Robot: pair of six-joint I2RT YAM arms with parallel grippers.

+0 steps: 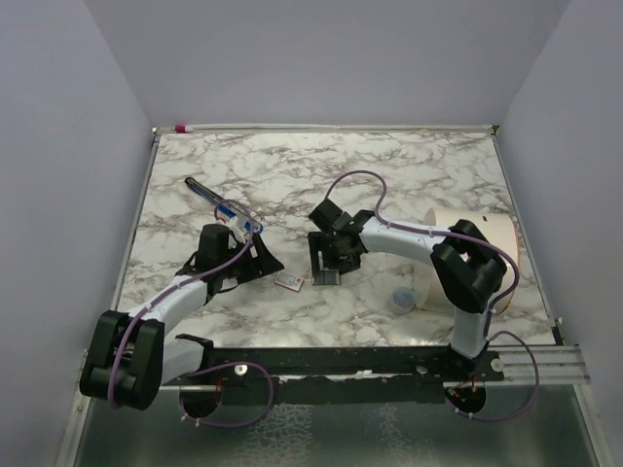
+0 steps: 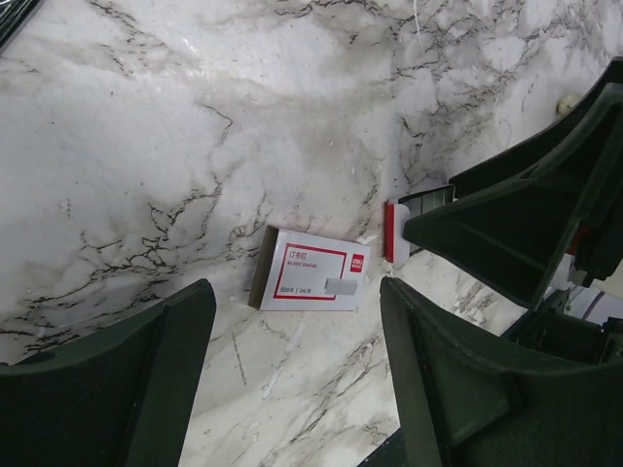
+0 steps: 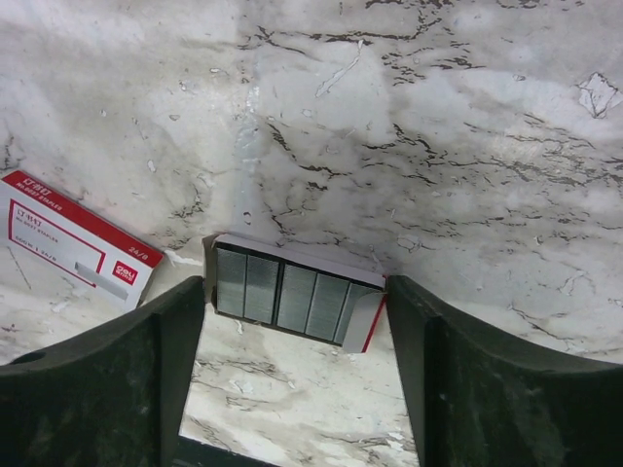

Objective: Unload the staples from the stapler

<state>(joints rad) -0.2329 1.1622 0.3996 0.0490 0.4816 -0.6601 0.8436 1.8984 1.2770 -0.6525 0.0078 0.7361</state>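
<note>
Staples (image 3: 282,292) lay as grey strips side by side in a white tray (image 3: 370,324) with a red end, flat on the counter (image 1: 389,175) near its middle. We could not pick out the stapler in any view.

The tray's long axis ran straight across the right claw (image 3: 294,287), one finger at each end. Whether the pads pressed or merely bracketed it, we could not tell.

Right arm plainly nearer: elbow bent, forearm reaching left from its base, wrist tipped down over the tray.

Left claw (image 2: 292,297) was released, fingers wide and holding nothing, pointed low at the white-and-red box sleeve (image 2: 311,269) lying just beside the tray. Left arm stretched low towards the centre.
</note>
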